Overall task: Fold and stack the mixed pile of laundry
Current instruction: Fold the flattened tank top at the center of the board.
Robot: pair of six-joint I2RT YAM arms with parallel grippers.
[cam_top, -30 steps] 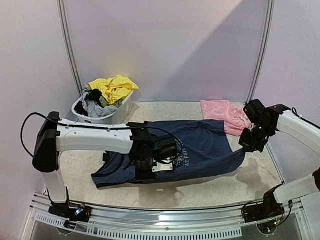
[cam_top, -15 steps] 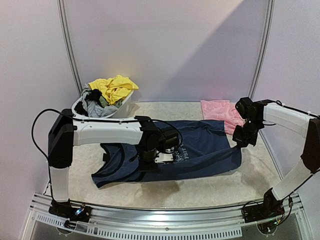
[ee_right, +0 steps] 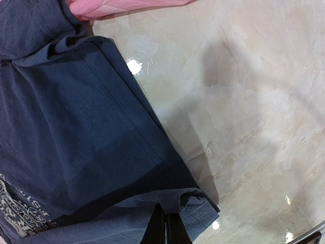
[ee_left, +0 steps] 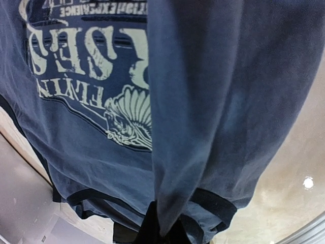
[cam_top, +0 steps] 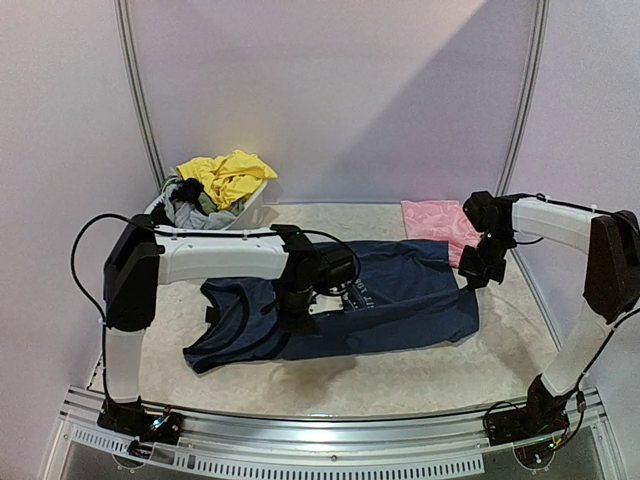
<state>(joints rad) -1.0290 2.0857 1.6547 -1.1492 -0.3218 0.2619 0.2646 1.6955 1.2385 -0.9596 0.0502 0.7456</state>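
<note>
Navy tank top (cam_top: 400,310) lies spread across the middle of the table (cam_top: 400,385). Left gripper (ee_left: 160,236) is pinching a fold near its middle, and right gripper (ee_right: 165,231) is clamped on its right hem corner. Pink piece (cam_top: 445,225) lies far right. Yellow piece (cam_top: 230,175) and grey piece (cam_top: 195,218) sit heaped in the white tub (cam_top: 160,215), far left.

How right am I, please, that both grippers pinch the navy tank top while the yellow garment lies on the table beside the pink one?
Nearly: the top external view shows the yellow garment in the white tub at far left, not beside the pink garment. The left gripper and right gripper do pinch the navy tank top.
</note>
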